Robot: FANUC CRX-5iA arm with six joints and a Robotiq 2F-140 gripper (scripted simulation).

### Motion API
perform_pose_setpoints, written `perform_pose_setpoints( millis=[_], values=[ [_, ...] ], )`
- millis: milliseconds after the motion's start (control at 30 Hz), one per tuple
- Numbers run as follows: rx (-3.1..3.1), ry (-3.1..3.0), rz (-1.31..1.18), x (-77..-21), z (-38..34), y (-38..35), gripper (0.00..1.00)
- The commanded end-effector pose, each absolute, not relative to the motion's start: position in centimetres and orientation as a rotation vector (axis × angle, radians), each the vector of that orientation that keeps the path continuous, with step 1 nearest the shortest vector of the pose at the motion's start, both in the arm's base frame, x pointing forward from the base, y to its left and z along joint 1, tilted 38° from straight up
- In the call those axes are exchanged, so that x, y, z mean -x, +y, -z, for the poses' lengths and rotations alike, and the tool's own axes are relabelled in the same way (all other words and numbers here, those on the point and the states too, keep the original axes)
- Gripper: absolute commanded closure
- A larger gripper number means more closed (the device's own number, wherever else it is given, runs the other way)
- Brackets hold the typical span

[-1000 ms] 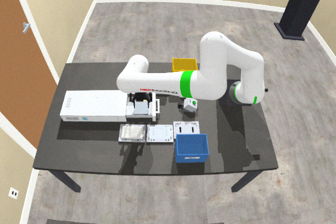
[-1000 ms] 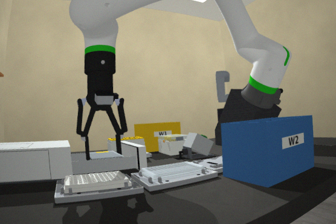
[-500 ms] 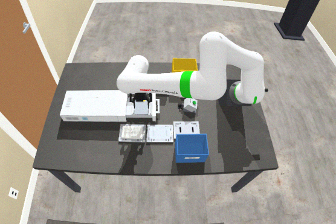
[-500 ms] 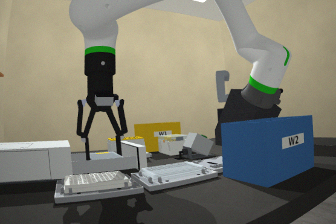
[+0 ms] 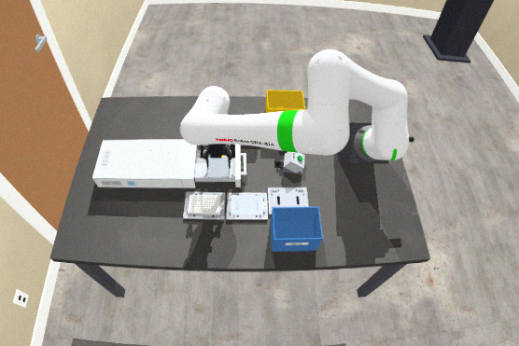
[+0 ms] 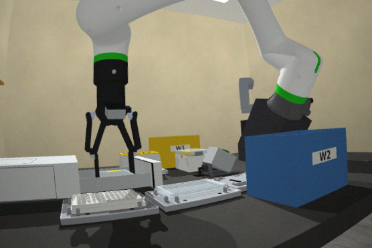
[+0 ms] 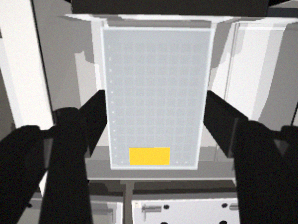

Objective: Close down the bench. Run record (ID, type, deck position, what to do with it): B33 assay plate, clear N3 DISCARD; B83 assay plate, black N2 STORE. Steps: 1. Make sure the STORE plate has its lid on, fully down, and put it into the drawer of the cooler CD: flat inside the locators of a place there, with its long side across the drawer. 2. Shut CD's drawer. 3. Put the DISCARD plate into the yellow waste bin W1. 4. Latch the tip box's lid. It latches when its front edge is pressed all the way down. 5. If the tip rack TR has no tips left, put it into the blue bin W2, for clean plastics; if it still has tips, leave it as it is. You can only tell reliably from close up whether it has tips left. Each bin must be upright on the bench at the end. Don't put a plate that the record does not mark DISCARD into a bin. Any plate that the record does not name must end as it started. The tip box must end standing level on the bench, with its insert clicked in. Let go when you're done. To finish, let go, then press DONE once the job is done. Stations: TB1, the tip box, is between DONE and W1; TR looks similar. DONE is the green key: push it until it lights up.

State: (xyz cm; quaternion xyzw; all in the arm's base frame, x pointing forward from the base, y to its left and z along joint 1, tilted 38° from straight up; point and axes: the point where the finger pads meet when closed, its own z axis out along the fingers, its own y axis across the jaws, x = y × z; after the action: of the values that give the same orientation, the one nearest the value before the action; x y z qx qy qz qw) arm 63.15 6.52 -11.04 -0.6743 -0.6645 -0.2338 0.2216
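Note:
My gripper (image 6: pixel 114 172) reaches down into the open drawer (image 6: pixel 115 180) of the cooler CD (image 6: pixel 33 177). It is shut on a lidded plate (image 7: pixel 155 97) with a grey lid and a yellow label, gripping its two long sides. In the wrist view the fingers flank the plate. The plate sits low inside the drawer (image 5: pixel 218 168); I cannot tell whether it rests on the floor. A white-welled plate (image 5: pixel 203 204) and a clear plate (image 5: pixel 246 205) lie on nests in front of the cooler. The third nest (image 5: pixel 287 197) is empty.
The blue bin W2 (image 5: pixel 296 228) stands upright at the front, right of the nests. The yellow bin W1 (image 6: pixel 174 147) stands at the back. The tip box (image 6: pixel 189 160) and the DONE key (image 5: pixel 294 161) sit between them. A rack with yellow tips (image 6: pixel 135 155) stands behind the drawer.

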Motion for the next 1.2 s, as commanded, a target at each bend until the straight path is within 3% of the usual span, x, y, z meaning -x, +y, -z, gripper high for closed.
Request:
perform_pose_setpoints(
  millis=[0,1167],
  values=[
    [1.864,-1.837,0.647,-63.21,11.08,6.52,0.9],
    [1.864,-1.837,0.647,-63.23,11.58,6.9,0.9]
  ],
)
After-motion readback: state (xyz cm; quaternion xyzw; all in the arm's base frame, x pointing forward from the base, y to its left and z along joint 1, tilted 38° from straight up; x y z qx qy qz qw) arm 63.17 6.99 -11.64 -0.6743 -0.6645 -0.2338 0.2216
